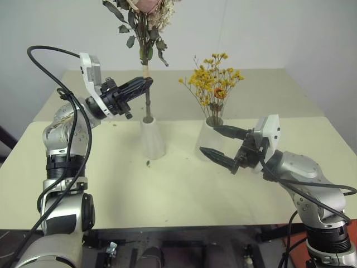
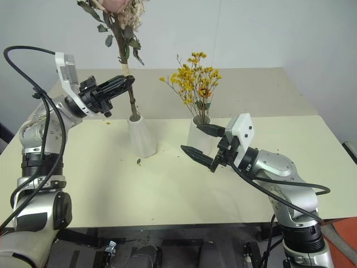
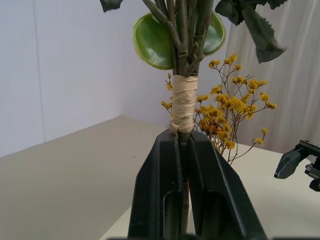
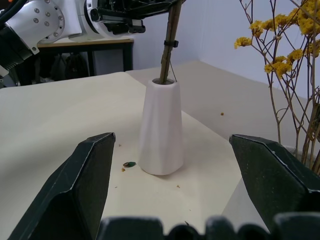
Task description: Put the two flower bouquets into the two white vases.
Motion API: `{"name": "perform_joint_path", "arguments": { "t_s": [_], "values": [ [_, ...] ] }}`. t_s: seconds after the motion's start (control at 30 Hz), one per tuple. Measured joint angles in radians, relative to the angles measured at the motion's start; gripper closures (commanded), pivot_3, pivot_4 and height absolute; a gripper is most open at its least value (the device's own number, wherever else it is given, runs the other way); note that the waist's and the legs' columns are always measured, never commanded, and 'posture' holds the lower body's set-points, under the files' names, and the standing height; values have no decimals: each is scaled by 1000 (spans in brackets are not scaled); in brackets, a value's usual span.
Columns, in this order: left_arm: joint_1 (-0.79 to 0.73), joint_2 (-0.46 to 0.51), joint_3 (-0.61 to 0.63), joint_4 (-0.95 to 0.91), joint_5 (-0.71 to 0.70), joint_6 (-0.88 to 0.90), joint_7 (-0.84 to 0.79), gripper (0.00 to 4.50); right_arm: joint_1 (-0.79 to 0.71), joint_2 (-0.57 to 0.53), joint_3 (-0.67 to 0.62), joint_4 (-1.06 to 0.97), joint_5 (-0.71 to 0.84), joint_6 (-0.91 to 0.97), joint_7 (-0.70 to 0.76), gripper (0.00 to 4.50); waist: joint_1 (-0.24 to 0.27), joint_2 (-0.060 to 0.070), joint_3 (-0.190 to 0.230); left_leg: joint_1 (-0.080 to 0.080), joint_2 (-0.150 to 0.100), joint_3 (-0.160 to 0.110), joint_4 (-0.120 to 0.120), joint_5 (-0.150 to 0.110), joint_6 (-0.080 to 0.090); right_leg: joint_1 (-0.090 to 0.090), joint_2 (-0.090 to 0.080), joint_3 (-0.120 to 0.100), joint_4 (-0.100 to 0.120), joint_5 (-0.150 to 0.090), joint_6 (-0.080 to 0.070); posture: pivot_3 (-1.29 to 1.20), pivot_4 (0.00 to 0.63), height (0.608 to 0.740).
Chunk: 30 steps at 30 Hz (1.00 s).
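Note:
My left gripper (image 1: 146, 84) is shut on the stems of the pink rose bouquet (image 1: 146, 33), just below its raffia wrap (image 3: 184, 107). The bouquet stands upright, and its stem end (image 4: 170, 40) sits in the mouth of the slim white vase (image 1: 152, 139). The yellow-orange bouquet (image 1: 215, 84) stands in the stouter white vase (image 2: 201, 142), to the right of the slim one. My right gripper (image 1: 208, 139) hangs open in front of that stouter vase, pointing left toward the slim vase (image 4: 161, 130), with nothing between its fingers.
Both vases stand mid-table on a beige tabletop (image 1: 167, 195). A small green leaf scrap (image 1: 148, 163) lies just in front of the slim vase. A second beige surface (image 1: 262, 84) runs back to the white wall.

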Motion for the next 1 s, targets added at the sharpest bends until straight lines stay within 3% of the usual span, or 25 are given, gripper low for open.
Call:
{"name": "perform_joint_path", "arguments": {
  "t_s": [1.0],
  "values": [
    [40, 13, 14, -43, -9, -3, 26, 4486, -10, 1, 4, 22, -9, -1, 23, 200, -1, 0, 0, 0, 0, 0, 0, 0, 0, 0, 0, 0, 0, 0, 0, 0, 150, 740]
  ]
}}
